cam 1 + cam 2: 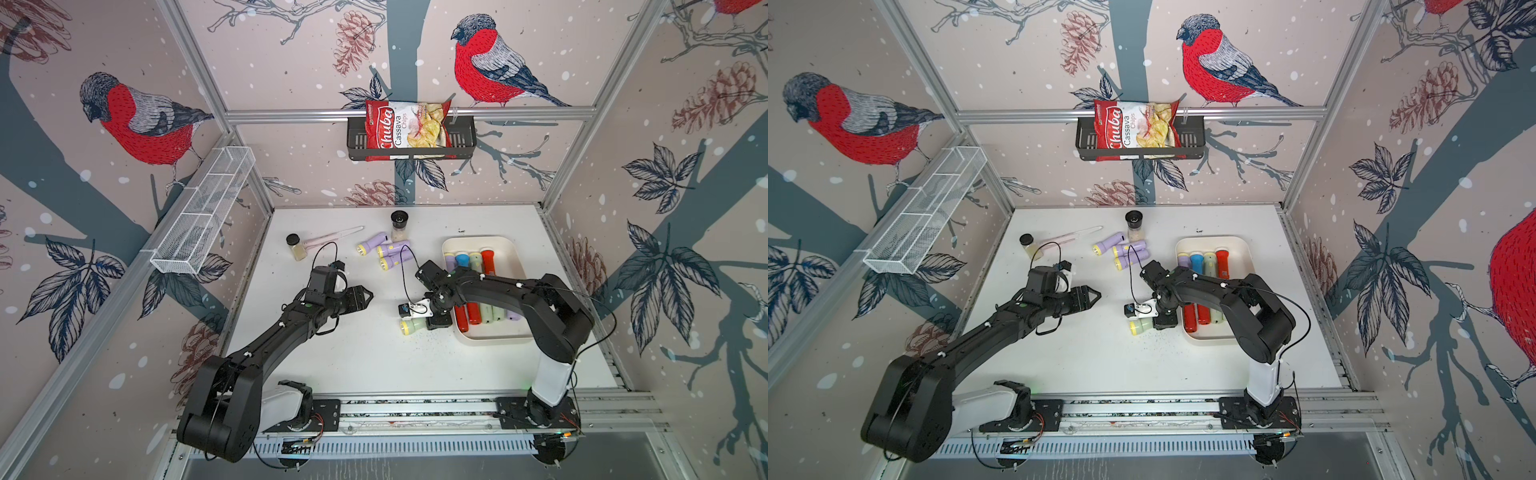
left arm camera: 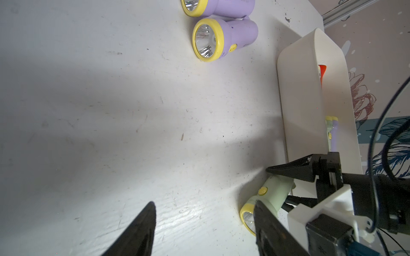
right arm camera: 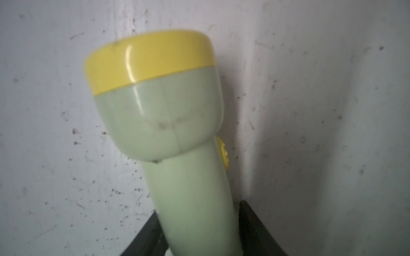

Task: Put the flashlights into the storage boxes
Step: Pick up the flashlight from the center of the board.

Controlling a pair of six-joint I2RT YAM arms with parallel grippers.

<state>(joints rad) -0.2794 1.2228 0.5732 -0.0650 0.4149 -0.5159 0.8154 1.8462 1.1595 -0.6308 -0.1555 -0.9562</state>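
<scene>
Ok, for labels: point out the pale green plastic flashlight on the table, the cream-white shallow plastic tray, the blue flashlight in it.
pale green plastic flashlight (image 1: 417, 325), in a top view, body.
cream-white shallow plastic tray (image 1: 509, 270), in a top view, bare floor.
blue flashlight (image 1: 462, 261), in a top view, visible end.

Chips bag (image 1: 405, 126) in black shelf (image 1: 461, 139), mesh basket (image 1: 203, 212), 2 black-lidded jars (image 1: 296, 247)

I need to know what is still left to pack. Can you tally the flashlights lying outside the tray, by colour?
Lilac flashlights: 3
Pale green flashlight: 1
Total in view outside: 4
</scene>
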